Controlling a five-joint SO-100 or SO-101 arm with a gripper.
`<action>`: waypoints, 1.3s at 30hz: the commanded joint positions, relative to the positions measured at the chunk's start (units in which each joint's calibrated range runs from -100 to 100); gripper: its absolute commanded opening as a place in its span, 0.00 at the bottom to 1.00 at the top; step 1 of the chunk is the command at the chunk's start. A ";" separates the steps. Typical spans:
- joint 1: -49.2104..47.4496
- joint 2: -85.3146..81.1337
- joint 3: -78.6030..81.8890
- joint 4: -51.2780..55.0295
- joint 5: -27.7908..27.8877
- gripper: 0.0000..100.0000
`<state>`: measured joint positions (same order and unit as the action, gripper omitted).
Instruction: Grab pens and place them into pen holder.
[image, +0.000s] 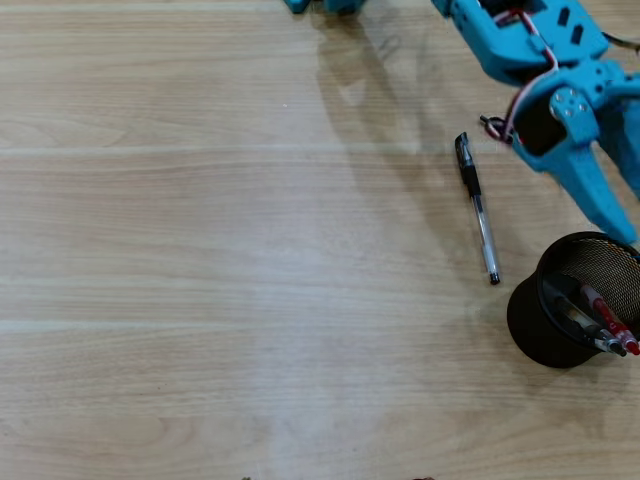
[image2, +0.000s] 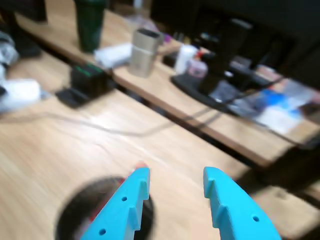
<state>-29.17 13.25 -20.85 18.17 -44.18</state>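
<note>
Overhead view: your blue plastic gripper (image: 628, 215), jaws spread and empty, hangs beside the black mesh pen holder (image: 560, 340); a slim clear-barrelled pen (image: 477, 207) lies on the wood-grain counter (image: 200, 250).

Pen (image: 477, 208) left of pen holder (image: 575, 300)

Blue arm (image: 560, 70); black mesh pen holder (image: 560, 320); black-clear pen (image: 477, 205); light woodgrain table (image: 200, 250).

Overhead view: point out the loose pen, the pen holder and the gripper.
loose pen (image: 477, 207), overhead view, mid-barrel.
pen holder (image: 525, 318), overhead view, outer mesh wall.
gripper (image2: 175, 187), wrist view, midway between the open fingertips.
</note>
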 joint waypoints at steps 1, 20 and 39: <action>4.81 -12.49 0.52 32.32 2.73 0.13; -7.36 5.77 14.38 42.38 -17.34 0.19; -2.44 12.03 20.35 48.22 -19.75 0.02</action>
<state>-33.14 29.16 -3.59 59.00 -62.65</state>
